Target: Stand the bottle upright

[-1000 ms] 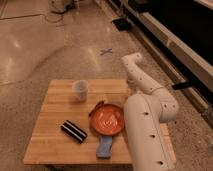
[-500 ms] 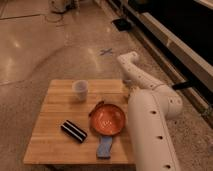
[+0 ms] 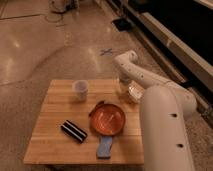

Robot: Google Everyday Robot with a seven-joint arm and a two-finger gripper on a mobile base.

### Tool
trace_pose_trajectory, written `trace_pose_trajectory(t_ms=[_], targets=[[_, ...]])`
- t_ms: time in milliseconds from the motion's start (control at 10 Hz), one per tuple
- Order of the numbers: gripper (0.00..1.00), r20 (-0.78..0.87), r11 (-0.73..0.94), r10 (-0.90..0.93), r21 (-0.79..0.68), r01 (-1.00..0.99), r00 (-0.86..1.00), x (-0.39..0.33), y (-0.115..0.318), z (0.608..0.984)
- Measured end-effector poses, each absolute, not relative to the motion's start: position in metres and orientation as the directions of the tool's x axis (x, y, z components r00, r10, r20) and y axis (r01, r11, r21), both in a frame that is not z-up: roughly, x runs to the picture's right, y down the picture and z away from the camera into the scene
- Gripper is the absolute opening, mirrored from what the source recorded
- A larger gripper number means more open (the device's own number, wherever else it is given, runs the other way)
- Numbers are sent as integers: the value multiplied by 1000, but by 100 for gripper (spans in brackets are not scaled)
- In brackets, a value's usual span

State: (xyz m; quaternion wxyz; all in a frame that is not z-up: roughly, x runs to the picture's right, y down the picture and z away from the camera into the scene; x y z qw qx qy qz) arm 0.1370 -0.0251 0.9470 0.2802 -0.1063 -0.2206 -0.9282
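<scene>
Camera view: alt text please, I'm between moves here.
The arm reaches down so the gripper sits at the table's far right corner, by the white bottle. Also on it: a cup, an orange plate, a black object and a blue object.

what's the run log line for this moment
gripper: far edge of table, by bottle | bottle: pose unclear | cup: upright | plate: mid-table

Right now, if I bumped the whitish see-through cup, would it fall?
Probably: the whitish see-through cup stands upright and looks thin, so likely light, tippy. Tipped, its round wall might roll. The gripper hangs over the wooden table's far right, apart from it.
</scene>
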Motion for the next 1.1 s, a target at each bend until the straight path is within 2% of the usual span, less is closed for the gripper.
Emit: trace_pose_trajectory(t_ms=[200,500,1100], targets=[[0,170,-779,-510,325,537,-843,129,-46,923],[0,-25,-786,-556,339,516,-831,127,-52,895],[0,-342,-705,-700,472,530,-627,153,-49,879]])
